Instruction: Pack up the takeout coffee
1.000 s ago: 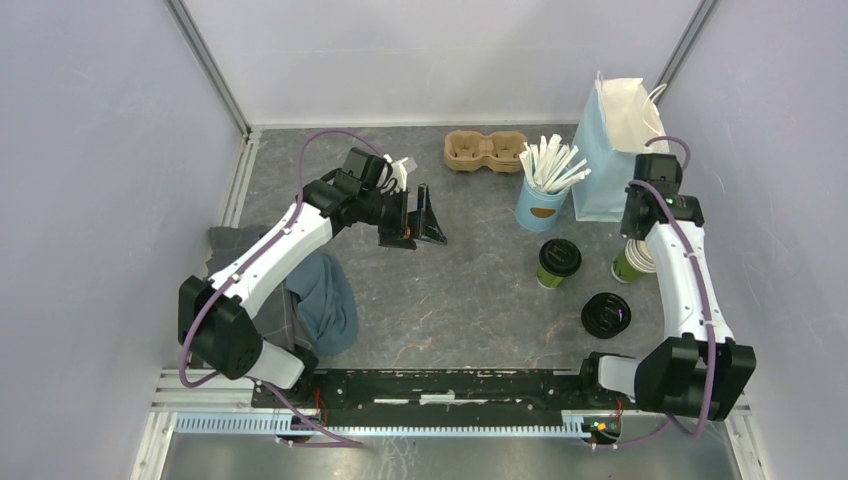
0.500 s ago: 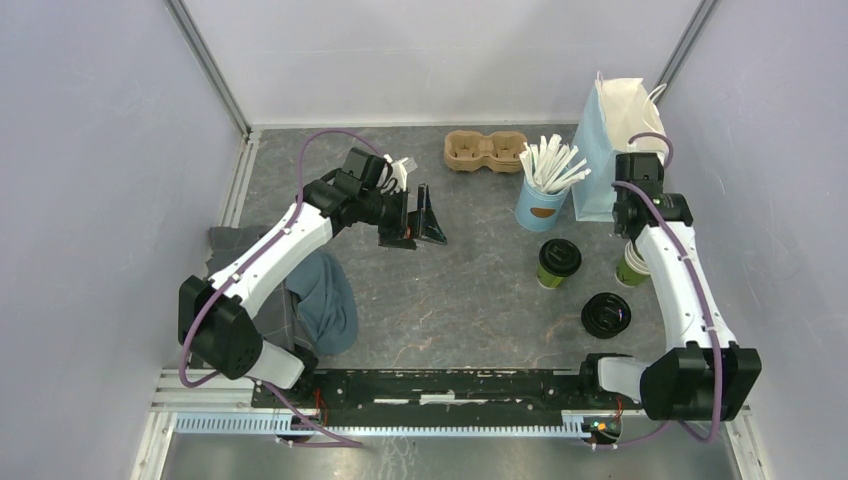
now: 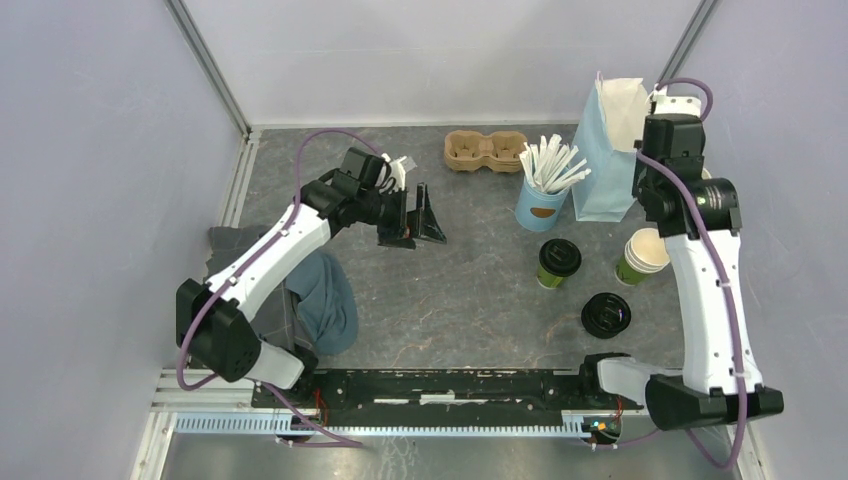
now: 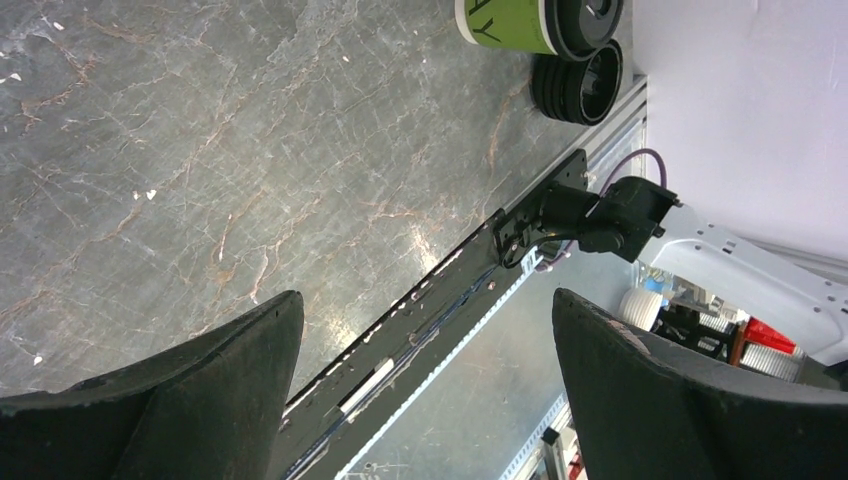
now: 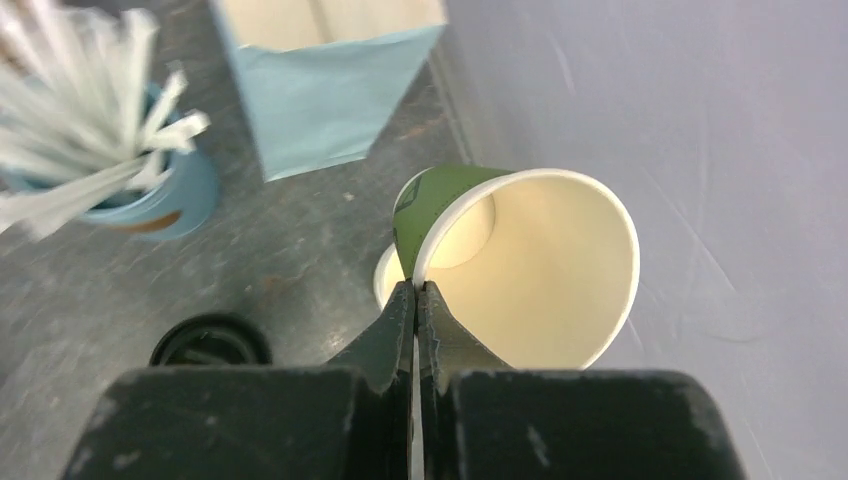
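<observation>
A grey, stone-patterned table [image 3: 450,300] carries everything. The blue bag [image 3: 605,170] stands at its far right. Left of the bag are a blue cup of white sticks [image 3: 540,210] and a cardboard cup carrier [image 3: 485,150]. Nearer than the bag stand a lidded green cup [image 3: 558,260], an open green cup [image 3: 640,255] and black lids [image 3: 605,314]. Far left of the bag lies a dark cloth [image 3: 325,300].

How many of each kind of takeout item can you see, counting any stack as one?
Blue paper bag: 1
Cardboard cup carrier: 1
Light-blue cup of sticks: 1
Lidded green cup: 1
Lidless green cup stack: 1
Lidless green cup in right hand: 1
Black lid stack: 1
Total: 7
</observation>
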